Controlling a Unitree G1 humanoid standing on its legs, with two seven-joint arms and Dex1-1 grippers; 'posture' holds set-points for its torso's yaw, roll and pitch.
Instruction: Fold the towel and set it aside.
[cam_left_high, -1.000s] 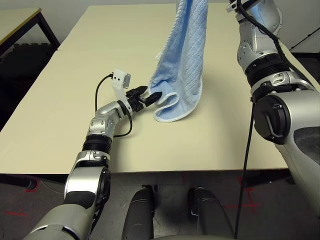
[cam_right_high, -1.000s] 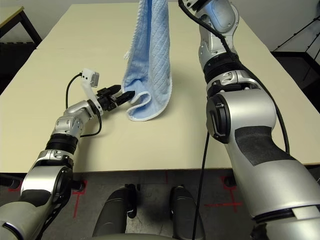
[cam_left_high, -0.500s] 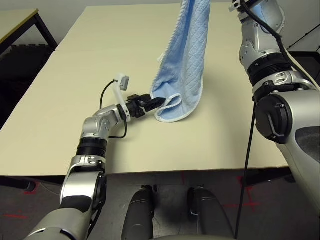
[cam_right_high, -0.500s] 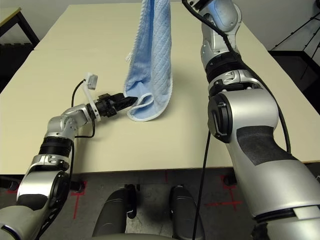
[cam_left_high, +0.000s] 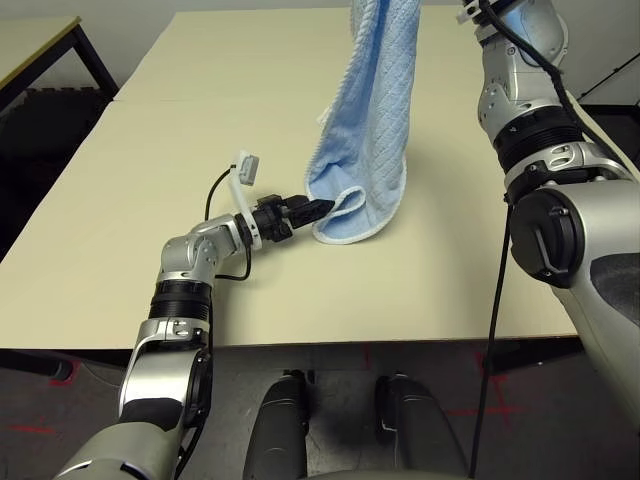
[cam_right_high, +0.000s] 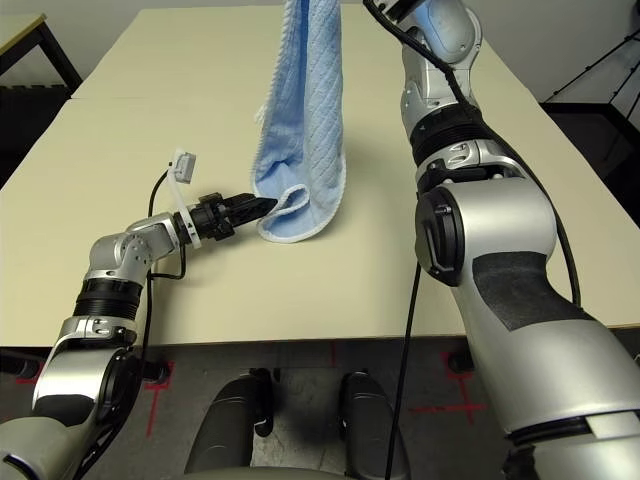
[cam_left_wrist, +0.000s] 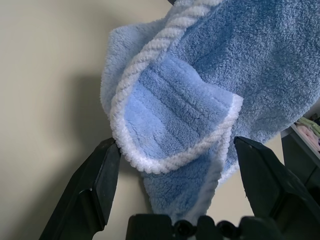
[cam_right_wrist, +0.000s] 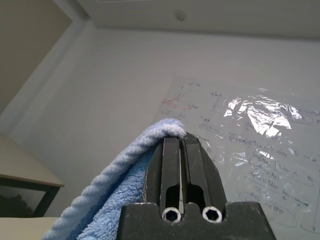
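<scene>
Left eye view: one blue towel, hung up by a pinch

One towel hangs over the one near table — light blue, white-edged, its lower end curled. The right gripper is pressed together on its edge; the left gripper is spread around the curl. Handwriting covers one glossy sheet, mostly unreadable.

left gripper turned, farther into towel

The towel is hanging over the table, its lower end curling beside the left gripper; the right gripper is holding its upper end; another table is standing beyond, to the left.
</scene>
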